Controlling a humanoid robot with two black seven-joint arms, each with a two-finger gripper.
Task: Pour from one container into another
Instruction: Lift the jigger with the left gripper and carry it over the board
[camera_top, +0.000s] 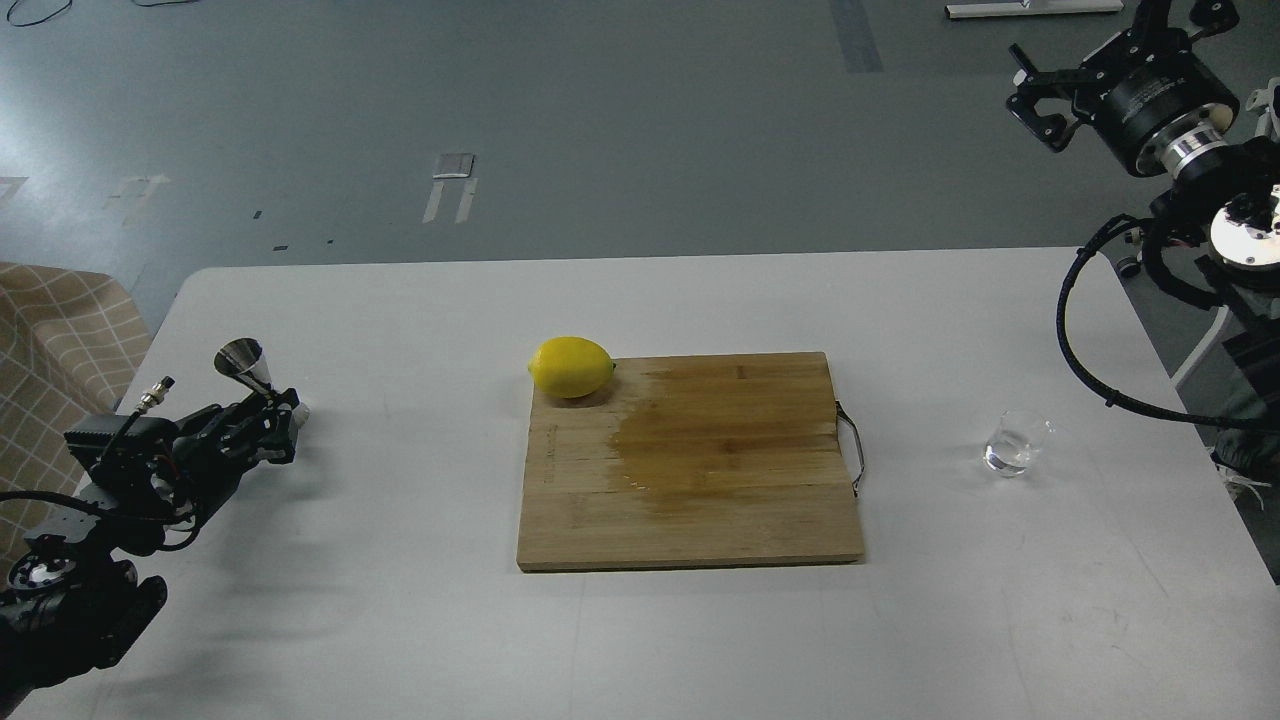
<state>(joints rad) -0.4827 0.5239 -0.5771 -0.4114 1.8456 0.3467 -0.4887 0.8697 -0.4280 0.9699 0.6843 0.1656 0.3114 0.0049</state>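
The shiny steel jigger (243, 360) stands upright near the table's left edge, upper cone showing. My left gripper (270, 413) is at its waist, fingers drawn together around it, the lower cone partly showing beyond them. The small clear glass cup (1017, 442) sits alone on the right side of the table with a little clear liquid in it. My right gripper (1040, 95) hangs high beyond the table's far right corner, well away from the cup, fingers spread and empty.
A wooden cutting board (700, 500) with a wet dark patch lies mid-table, a wire handle on its right edge. A yellow lemon (571, 367) rests at its back left corner. The white table (400, 620) ends close to the jigger on the left.
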